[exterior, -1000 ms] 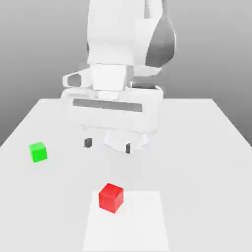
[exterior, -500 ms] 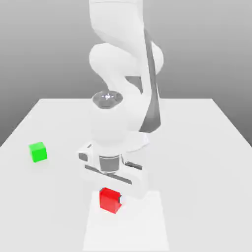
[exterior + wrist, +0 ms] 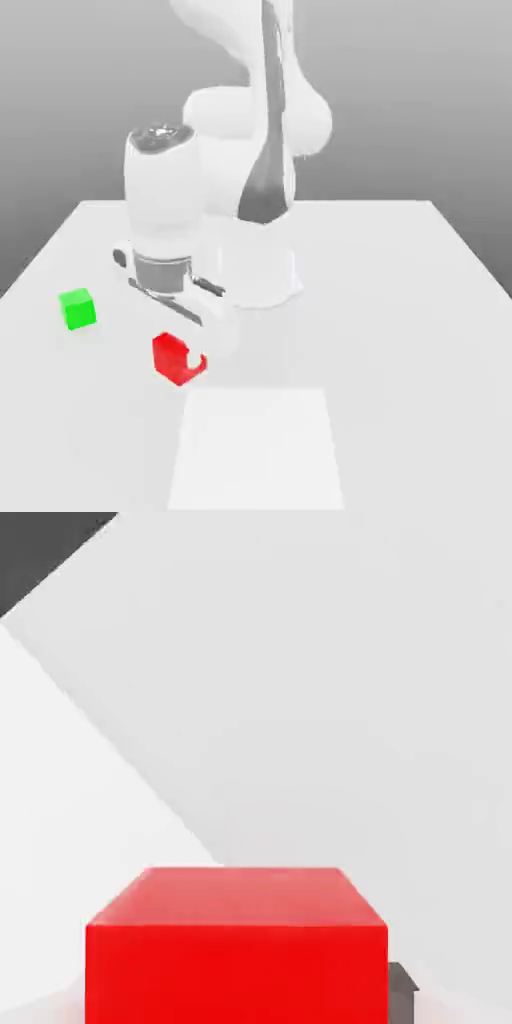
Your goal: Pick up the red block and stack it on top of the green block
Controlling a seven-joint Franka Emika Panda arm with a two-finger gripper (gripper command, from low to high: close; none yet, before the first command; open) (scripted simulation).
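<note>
The red block (image 3: 174, 358) hangs just above the table, held under the white hand with my gripper (image 3: 182, 362) shut on it. In the hand view the red block (image 3: 236, 944) sits close in front of the camera, with a dark fingertip (image 3: 402, 980) at its side. The green block (image 3: 77, 309) rests on the table toward the exterior view's left, about a hand's width away from the red block and a little farther back.
The white table (image 3: 400, 300) carries a lighter square patch (image 3: 256, 450) near its front edge. The arm's bulky white base (image 3: 250, 265) stands at the table's middle, behind the hand.
The gripper came down over the red block on the light patch, shut on it, then lifted it and carried it toward the exterior view's left, off the patch.
</note>
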